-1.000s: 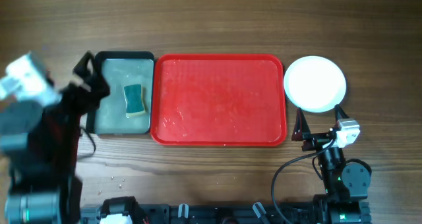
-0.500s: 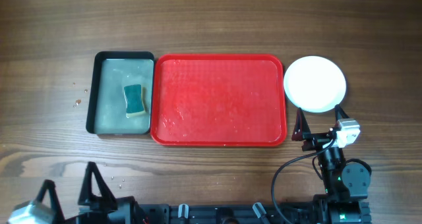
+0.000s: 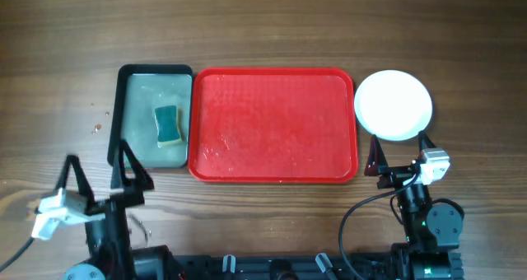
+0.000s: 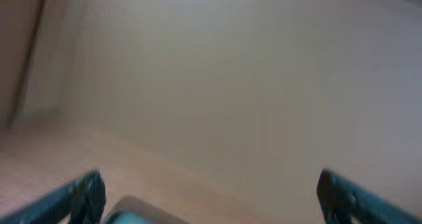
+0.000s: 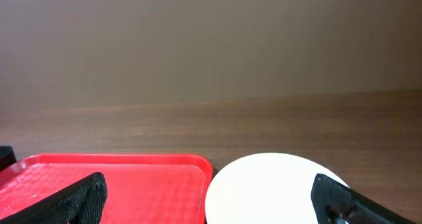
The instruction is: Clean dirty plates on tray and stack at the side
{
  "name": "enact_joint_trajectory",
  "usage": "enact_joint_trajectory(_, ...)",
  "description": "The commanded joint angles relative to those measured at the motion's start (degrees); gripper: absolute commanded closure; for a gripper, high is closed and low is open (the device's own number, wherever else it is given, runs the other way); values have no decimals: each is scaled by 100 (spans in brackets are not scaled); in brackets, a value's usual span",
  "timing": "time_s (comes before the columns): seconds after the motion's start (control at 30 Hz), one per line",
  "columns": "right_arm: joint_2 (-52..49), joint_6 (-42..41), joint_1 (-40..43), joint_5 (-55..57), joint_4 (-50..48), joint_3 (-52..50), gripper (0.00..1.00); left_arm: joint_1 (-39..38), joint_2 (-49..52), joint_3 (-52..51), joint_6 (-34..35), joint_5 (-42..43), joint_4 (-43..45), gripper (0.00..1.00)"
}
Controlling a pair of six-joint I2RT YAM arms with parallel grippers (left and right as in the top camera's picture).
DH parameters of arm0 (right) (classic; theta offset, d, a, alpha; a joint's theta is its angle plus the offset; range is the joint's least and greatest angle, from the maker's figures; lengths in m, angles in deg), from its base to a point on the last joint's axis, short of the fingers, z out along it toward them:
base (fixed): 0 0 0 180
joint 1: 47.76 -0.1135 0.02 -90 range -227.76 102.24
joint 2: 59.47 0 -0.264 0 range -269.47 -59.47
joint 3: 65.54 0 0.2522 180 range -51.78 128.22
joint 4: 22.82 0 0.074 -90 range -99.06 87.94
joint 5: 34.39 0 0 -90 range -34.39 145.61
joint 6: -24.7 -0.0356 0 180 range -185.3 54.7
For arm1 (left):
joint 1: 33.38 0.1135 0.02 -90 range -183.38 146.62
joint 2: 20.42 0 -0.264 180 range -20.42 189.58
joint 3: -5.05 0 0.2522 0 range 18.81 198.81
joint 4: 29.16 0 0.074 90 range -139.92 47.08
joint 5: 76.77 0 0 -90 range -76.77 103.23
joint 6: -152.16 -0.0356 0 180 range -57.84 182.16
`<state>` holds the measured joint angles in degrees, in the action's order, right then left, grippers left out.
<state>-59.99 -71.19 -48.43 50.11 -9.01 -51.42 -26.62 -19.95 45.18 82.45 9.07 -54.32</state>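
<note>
The red tray (image 3: 273,125) lies mid-table with no plates on it. A white plate (image 3: 393,105) sits on the table just right of it; any plates beneath it are hidden. No cyan plate shows. My right gripper (image 3: 401,155) is open and empty just in front of the white plate, which shows with the tray in the right wrist view (image 5: 270,184). My left gripper (image 3: 99,171) is open and empty at the front left, in front of the black tray. The left wrist view is blurred.
A black tray (image 3: 153,115) with a green-yellow sponge (image 3: 168,124) stands left of the red tray, touching it. Small specks lie on the wood at the left (image 3: 97,128).
My left arm swung from beside the black tray down to the front edge and has come back up slightly at the front left. The right arm has not moved.
</note>
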Motion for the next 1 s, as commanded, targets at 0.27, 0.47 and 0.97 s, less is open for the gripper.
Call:
enact_joint_trajectory(0.27, 31, 81, -22, 79, -22, -7, 0, 24, -26, -2120, 337, 367, 1849, 0)
enact_joint_trajectory(0.47, 31, 81, -22, 79, -22, -7, 0, 24, -26, -2592, 337, 367, 1851, 0)
enact_joint_trajectory(0.97, 24, 81, -22, 79, -22, -7, 0, -219, -26, -2605, -2354, 999, 732, 0)
